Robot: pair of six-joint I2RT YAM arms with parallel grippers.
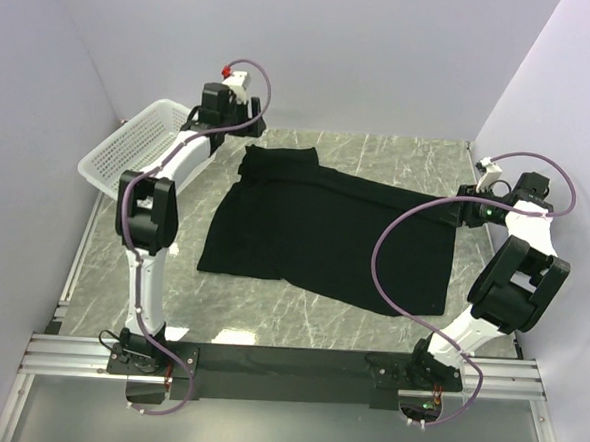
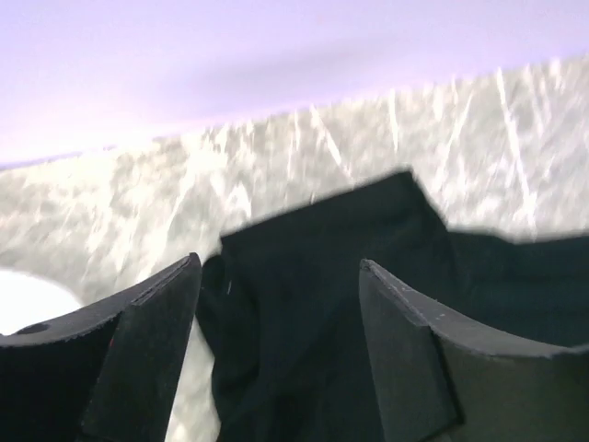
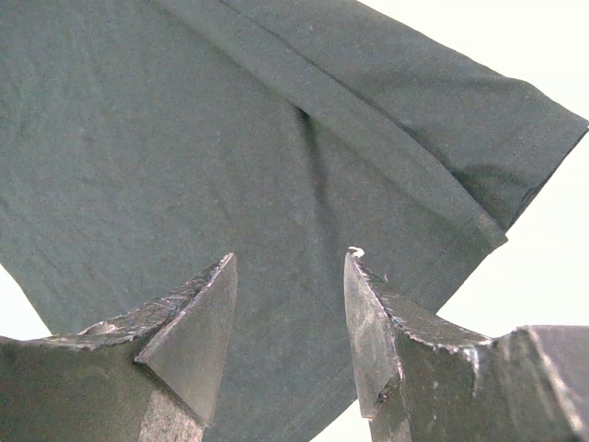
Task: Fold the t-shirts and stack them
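Overhead, the plain black cloth t-shirt (image 1: 325,228) lies spread out. Wrist views reveal spread jaws: left gripper (image 2: 276,350) at its eleven o'clock, right gripper (image 3: 290,341) at three.

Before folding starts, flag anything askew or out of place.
The black t-shirt lies skewed on the table, its far-left corner bunched near the left gripper. The white basket looks tilted at the left edge.

The grey marble-patterned table (image 1: 299,316) carries a black t-shirt (image 1: 324,233), spread mostly flat across its middle (the far-left corner looks bunched). A white mesh basket (image 1: 129,151) sits left of the t-shirt, apart from it, at the table's edge.
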